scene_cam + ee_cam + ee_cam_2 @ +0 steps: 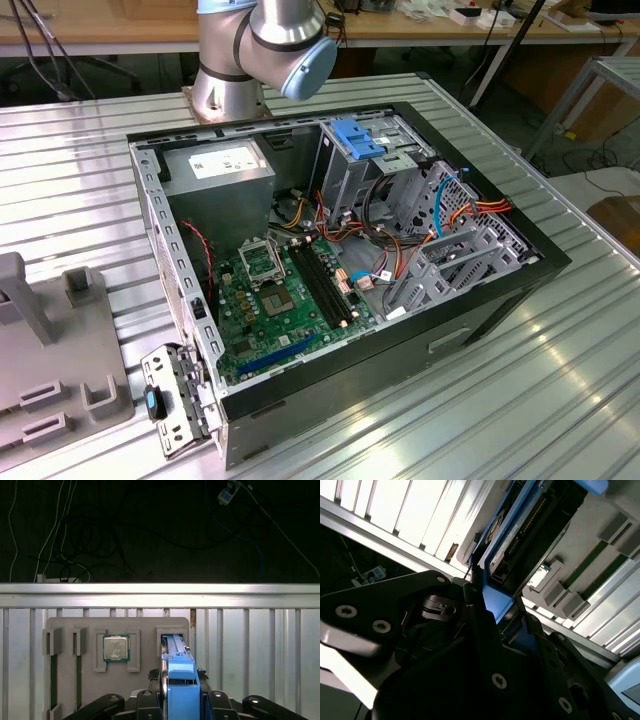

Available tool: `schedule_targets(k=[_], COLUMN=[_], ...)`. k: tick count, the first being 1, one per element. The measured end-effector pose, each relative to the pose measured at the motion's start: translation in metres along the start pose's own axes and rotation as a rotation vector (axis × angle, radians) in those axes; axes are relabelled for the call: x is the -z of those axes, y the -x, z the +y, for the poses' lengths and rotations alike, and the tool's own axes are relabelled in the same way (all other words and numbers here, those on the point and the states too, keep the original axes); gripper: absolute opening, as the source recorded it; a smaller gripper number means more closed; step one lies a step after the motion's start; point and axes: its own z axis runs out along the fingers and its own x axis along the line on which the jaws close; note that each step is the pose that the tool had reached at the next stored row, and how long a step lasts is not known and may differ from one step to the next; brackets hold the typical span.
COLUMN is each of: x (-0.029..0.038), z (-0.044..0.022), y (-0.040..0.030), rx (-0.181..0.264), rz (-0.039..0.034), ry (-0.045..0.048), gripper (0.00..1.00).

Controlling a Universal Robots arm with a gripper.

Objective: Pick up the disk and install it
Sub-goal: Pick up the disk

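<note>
grasp step. flat dark-grey disk in bright blue plastic carrier (173, 647) stands on edge in slot of grey moulded holder tray (145, 626). black two-finger gripper (180, 676) clamped on carrier's near end. judged next: straight pull clear of slot walls, then carry to open black computer case (470, 310).

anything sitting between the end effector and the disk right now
Nothing visible does. In the first wrist view the end effector straddles the disk, which sits in a slot of the grey holder. The processor chip lies in a separate pocket beside it, not in between.
</note>
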Motion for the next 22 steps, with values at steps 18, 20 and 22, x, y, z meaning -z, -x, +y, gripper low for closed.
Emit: schedule_targets(k=[18,20,22], x=[0.0461,0.0548,0.0632], z=[-0.0018,-0.0018,-0.002], y=[0.0005,0.0006,0.0007], rx=[0.0,0.0,0.0], rz=[0.0,0.0,0.0], ry=[0.0,-0.0001,0.0], gripper=[0.37,0.37,0.37])
